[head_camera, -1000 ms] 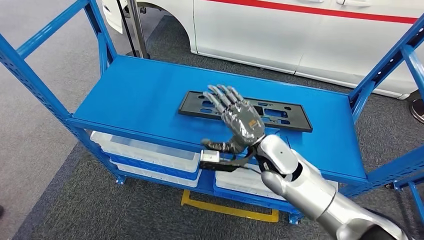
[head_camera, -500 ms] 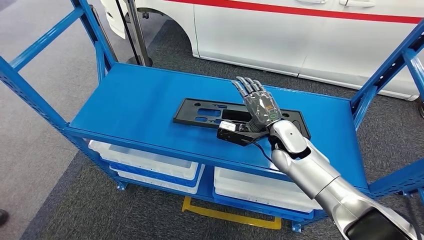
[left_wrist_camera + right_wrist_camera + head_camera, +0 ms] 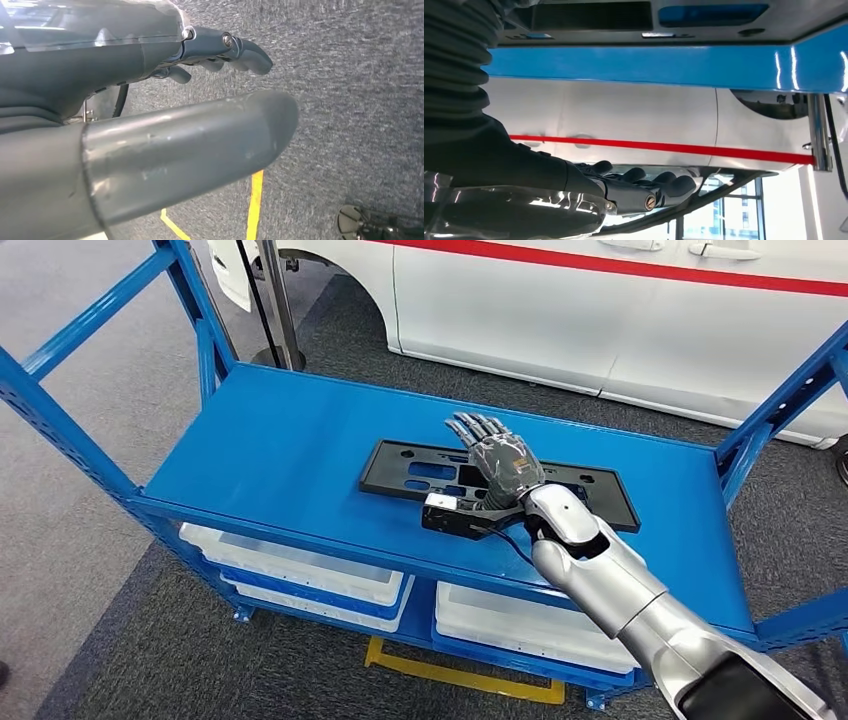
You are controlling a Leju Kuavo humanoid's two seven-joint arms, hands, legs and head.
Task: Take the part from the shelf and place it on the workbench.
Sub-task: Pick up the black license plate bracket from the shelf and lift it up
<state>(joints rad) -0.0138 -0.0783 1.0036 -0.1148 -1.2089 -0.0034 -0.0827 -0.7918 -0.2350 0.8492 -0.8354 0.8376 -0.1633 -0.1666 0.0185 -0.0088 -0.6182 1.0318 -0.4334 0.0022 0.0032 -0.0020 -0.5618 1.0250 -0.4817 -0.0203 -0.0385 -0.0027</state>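
Note:
The part (image 3: 592, 496) is a long flat black plate with cut-outs, lying on the top board of the blue shelf (image 3: 290, 440), right of its middle. My right hand (image 3: 500, 458) reaches over the shelf's front edge and hovers just above the plate's middle, fingers close together and slightly curled, holding nothing. In the right wrist view the same hand (image 3: 624, 189) shows its fingers slightly curled, with the plate (image 3: 589, 15) and the blue board at the top of the picture. My left hand (image 3: 150, 140) hangs over the grey carpet with its fingers apart and nothing in it.
Blue uprights (image 3: 60, 410) and braces frame both ends of the shelf. White bins (image 3: 300, 562) sit on the lower level. A white car with a red stripe (image 3: 600, 310) stands just behind. Yellow floor tape (image 3: 460, 677) lies in front.
My right hand has moved from the shelf's front edge forward over the black plate, then slightly left and lower. The view itself has shifted a little.

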